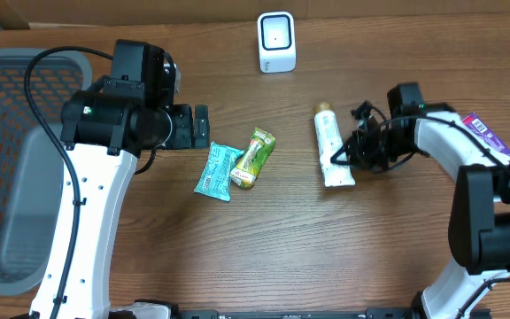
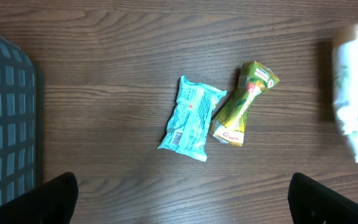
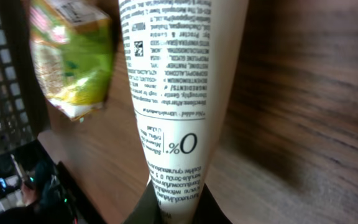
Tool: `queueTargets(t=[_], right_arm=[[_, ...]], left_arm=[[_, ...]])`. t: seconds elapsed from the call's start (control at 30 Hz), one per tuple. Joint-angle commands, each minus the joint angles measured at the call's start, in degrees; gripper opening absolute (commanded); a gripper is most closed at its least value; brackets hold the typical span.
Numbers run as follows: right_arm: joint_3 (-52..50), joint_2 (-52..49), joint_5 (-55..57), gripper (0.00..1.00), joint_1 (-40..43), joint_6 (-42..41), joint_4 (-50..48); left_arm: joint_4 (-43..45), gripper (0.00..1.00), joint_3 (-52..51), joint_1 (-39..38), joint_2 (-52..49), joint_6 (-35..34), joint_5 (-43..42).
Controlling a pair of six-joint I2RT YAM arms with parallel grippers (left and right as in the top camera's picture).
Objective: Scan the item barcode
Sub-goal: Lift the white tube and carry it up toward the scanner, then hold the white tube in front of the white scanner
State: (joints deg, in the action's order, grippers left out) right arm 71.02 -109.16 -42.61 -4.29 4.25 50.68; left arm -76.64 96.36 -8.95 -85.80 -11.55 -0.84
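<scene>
1. The right hand (image 1: 351,153) is clamped on the white tube (image 1: 330,142). Its fingers (image 3: 143,211) are pressed together on the tube's narrow near end at the bottom of the right wrist view.
2. The white tube lies right of centre on the wooden surface (image 1: 264,257), with its tan cap pointing to the far edge and its flat end to the near edge. The pictures do not show whether it rests on the wood or sits just above it.
3. In the right wrist view, small black print runs down the tube, with a large "0%" lower down. A small square code can be made out near the top of the print.
4. The white scanner (image 1: 276,42) stands upright near the far edge of the surface, well apart from the tube and to its left.
5. The left hand (image 1: 200,127) has its fingers spread wide apart and holds nothing. Its two dark fingertips show in the bottom corners of the left wrist view, above bare wood.
6. A teal packet (image 1: 214,171) lies flat just right of the left hand.
7. A green pouch (image 1: 253,159) lies at a slant, touching the teal packet's right side. It sits between that packet and the tube, clear of the tube.
8. A grey mesh basket (image 1: 7,168) sits at the left edge of the surface, partly behind the left arm.
</scene>
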Motion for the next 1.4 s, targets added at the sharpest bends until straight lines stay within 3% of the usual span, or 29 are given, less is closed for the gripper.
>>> queueTargets(t=[0.0, 0.23, 0.67, 0.83, 1.0, 1.13, 1.37], right_arm=[[5.99, 7.02, -2.51, 0.04, -1.05, 7.8, 3.56], [7.13, 19.56, -0.46, 0.04, -2.75, 8.44, 3.54], [7.1, 36.17, 19.23, 0.04, -9.73, 1.16, 1.11], [7.06, 36.2, 27.34, 0.04, -13.55, -3.72, -0.72], [7.06, 34.03, 45.77, 0.04, -18.51, -10.38, -6.62], [7.06, 29.66, 57.44, 0.04, -21.73, -10.45, -13.51], [7.08, 21.29, 74.99, 0.04, -25.22, 2.14, -28.7]], left_arm=[[0.2, 1.0, 0.17, -0.07, -0.44, 0.85, -0.22], [0.2, 1.0, 0.17, -0.07, -0.44, 0.85, -0.22], [0.2, 1.0, 0.17, -0.07, -0.44, 0.85, -0.22], [0.2, 1.0, 0.17, -0.07, -0.44, 0.85, -0.22], [0.2, 1.0, 0.17, -0.07, -0.44, 0.85, -0.22], [0.2, 1.0, 0.17, -0.07, -0.44, 0.85, -0.22], [0.2, 1.0, 0.17, -0.07, -0.44, 0.85, -0.22]])
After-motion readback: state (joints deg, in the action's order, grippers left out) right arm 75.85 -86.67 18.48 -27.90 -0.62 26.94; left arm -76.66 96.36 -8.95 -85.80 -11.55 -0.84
